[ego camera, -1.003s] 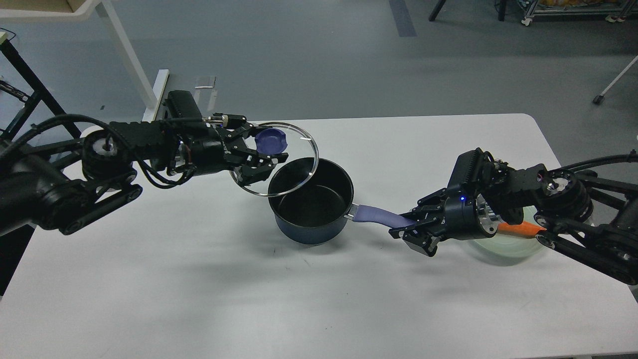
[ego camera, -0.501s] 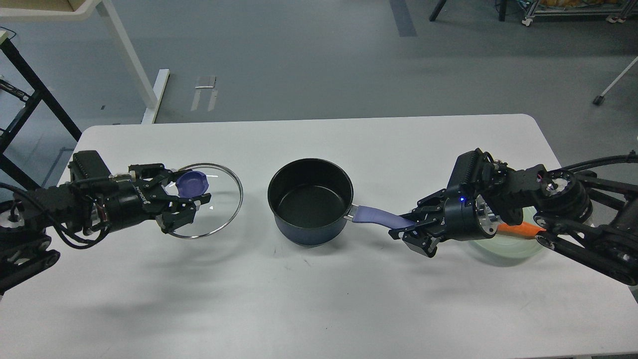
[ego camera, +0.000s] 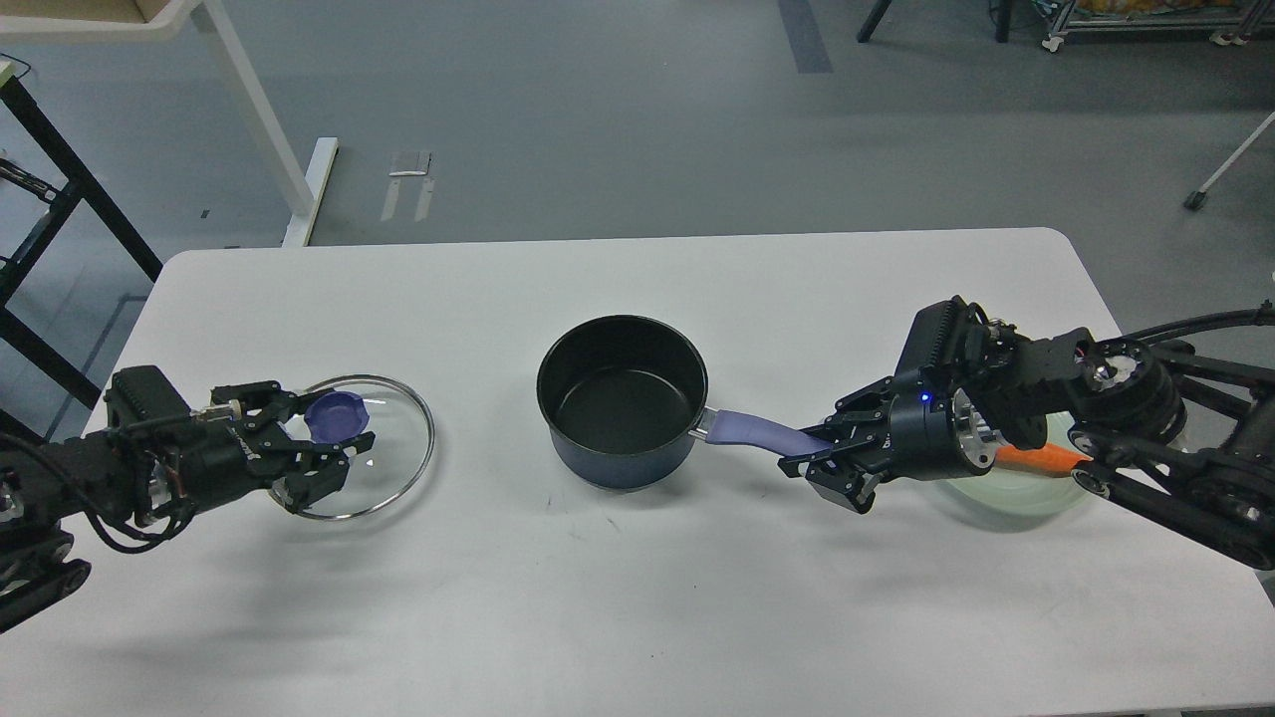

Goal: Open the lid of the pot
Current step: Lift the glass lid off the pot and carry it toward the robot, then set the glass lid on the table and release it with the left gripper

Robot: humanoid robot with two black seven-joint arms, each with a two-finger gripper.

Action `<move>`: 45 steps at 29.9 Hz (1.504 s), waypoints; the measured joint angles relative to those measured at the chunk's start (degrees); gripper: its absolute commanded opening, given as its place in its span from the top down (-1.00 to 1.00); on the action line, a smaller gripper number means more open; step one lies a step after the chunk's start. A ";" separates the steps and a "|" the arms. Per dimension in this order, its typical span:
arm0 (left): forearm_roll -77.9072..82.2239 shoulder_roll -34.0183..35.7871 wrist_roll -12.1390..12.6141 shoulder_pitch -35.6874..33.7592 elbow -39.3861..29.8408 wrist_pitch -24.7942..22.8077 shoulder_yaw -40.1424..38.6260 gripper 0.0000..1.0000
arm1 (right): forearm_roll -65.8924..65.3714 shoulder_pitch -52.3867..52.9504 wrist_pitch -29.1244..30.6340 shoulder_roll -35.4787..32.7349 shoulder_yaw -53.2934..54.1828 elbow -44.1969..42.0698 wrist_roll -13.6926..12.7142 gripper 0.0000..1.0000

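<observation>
A dark blue pot stands open in the middle of the white table, its purple handle pointing right. The round glass lid with a purple knob is at the left, low over or on the table. My left gripper is closed around the knob. My right gripper is shut on the end of the pot handle.
A pale green bowl with an orange carrot-like thing sits behind my right wrist. A white table leg and a black frame stand on the floor beyond the far left edge.
My left gripper carried the lid from above the pot's left rim leftward and down to the table's left side. The pot and right gripper have stayed still.
</observation>
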 measured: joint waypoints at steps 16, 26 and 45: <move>-0.22 -3.15 0.02 2.08 4.11 0.13 -0.18 -0.44 | 0.00 0.00 -0.08 0.00 0.00 0.00 -0.01 0.51; -0.26 -3.33 0.02 2.19 4.19 -0.08 -0.05 -0.95 | 0.00 0.00 -0.08 0.00 0.00 0.01 0.00 0.51; -26.24 2.06 0.02 -5.55 -4.32 -14.02 -0.81 -0.98 | 0.03 -0.01 -0.08 0.25 0.00 0.00 0.01 0.51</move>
